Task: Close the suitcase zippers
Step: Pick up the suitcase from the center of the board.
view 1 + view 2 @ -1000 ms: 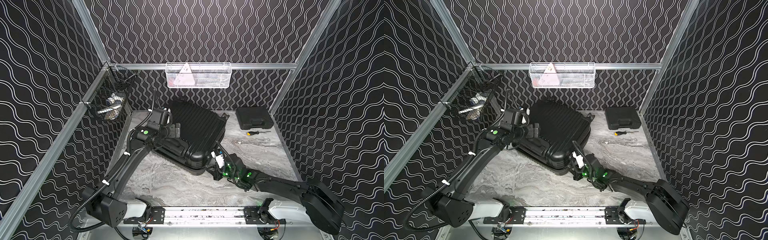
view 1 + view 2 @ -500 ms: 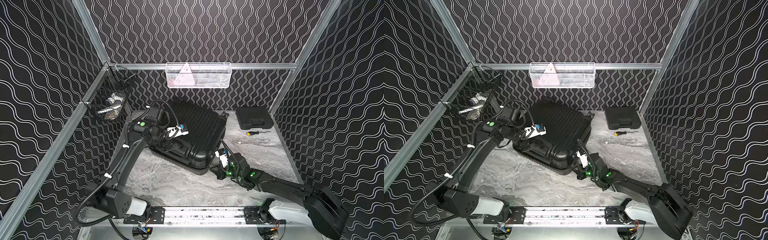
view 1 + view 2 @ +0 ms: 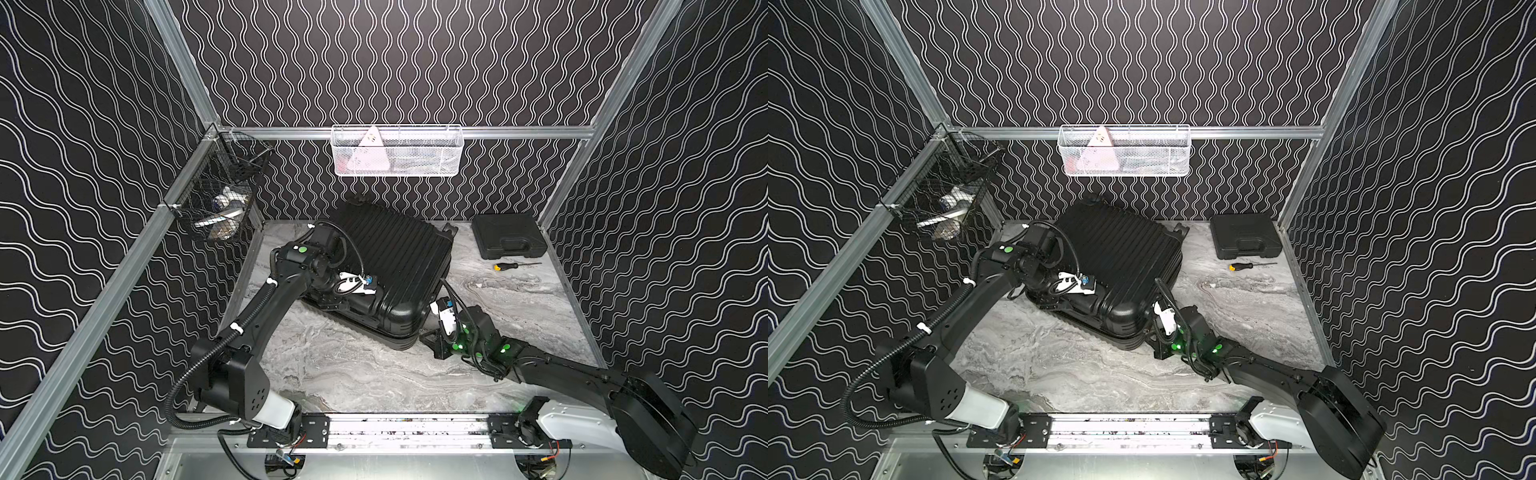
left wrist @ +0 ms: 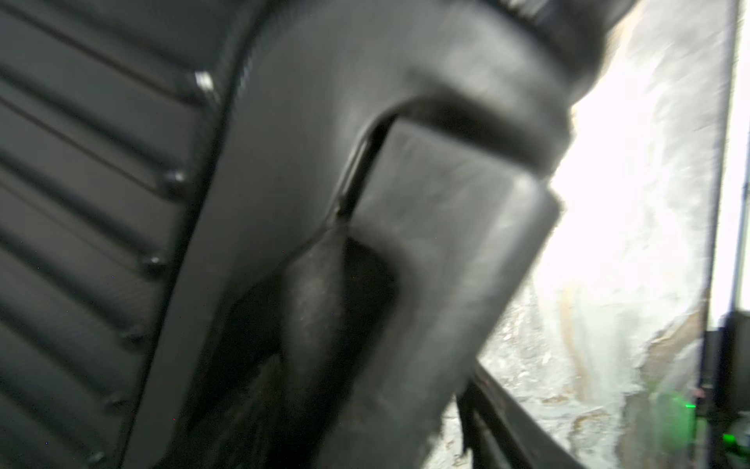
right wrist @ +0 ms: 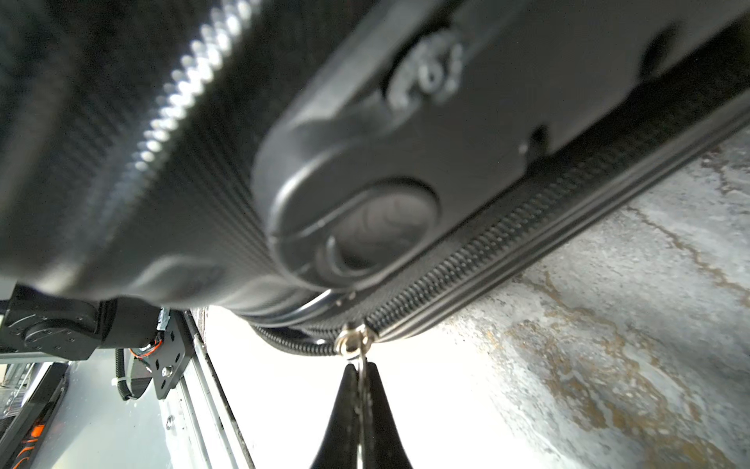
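Observation:
The black ribbed suitcase (image 3: 395,253) (image 3: 1121,249) lies flat and askew on the marble table, and it shows in both top views. My right gripper (image 5: 359,367) is low at its near right corner (image 3: 430,338), shut on the thin metal zipper pull. The silver slider (image 5: 352,340) sits on the zipper track (image 5: 527,227), which is closed on one side of the slider and split open on the other. My left gripper (image 3: 349,301) (image 3: 1067,301) presses against the case's near left side. The blurred left wrist view shows the shell (image 4: 101,162) and a side handle (image 4: 446,251), but not how the jaws stand.
A small black tool case (image 3: 509,241) and a yellow-handled screwdriver (image 3: 509,265) lie at the back right. A white wire basket (image 3: 397,151) hangs on the back wall and a black wire basket (image 3: 220,203) on the left wall. The arms' rail (image 3: 407,428) runs along the front edge.
My left arm has turned its wrist by the case's left side. The right gripper has stayed at the near right corner, still pinching the pull.

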Controlling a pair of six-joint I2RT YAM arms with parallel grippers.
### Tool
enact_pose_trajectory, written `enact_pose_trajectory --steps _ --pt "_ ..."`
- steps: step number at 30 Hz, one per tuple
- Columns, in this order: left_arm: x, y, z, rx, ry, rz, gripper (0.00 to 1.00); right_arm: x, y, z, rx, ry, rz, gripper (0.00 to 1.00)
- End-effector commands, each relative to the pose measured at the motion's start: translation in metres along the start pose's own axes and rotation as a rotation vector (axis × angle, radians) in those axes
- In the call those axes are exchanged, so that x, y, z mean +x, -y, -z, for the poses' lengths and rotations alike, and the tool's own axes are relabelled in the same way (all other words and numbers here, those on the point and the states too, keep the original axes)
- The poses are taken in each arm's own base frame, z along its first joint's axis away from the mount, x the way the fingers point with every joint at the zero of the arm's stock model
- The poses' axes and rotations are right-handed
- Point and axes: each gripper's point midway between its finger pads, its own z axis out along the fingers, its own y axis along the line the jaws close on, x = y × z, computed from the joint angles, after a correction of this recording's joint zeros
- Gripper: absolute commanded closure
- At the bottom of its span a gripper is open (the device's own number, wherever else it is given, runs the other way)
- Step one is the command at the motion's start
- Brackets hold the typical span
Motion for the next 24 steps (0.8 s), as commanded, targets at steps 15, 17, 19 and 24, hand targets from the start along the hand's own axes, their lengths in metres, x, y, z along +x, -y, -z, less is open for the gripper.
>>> enact_pose_trajectory --steps 15,17,19,24 --pt "-0.034 0.011 0.011 -0.084 0.086 -0.013 0.69 0.012 0.009 0.008 0.047 -0.045 -0.004 1.00" --pt "-0.037 0.008 0.020 -0.124 0.098 0.036 0.71 0.014 0.009 0.011 0.049 -0.047 0.000 1.00" --pt "-0.037 0.007 0.025 -0.148 0.093 0.056 0.73 0.016 0.009 0.014 0.053 -0.049 0.008 1.00" --pt "-0.039 0.009 0.029 -0.196 0.058 0.115 0.76 0.020 0.005 0.018 0.030 -0.063 0.029 1.00"
